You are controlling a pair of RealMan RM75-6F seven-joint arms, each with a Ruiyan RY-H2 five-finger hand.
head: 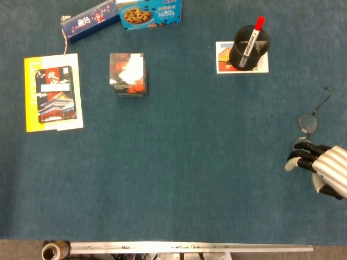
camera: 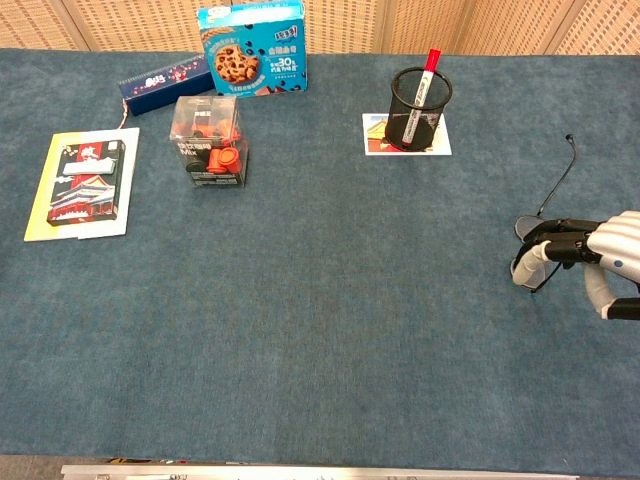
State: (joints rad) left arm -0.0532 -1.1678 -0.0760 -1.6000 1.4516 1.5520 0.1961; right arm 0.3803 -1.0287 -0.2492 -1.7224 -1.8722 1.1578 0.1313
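Observation:
My right hand lies low over the blue cloth at the table's right edge, its fingers stretched toward the left and slightly apart. The dark fingertips reach over the near lens of a pair of thin wire glasses. In the chest view the right hand has its thumb hanging down, just right of the glasses. I see nothing gripped in it. My left hand is in neither view.
At the back right, a black mesh pen cup with a red-capped marker stands on a picture card. A clear box of orange parts, a book, a cookie box and a dark blue carton lie at the left.

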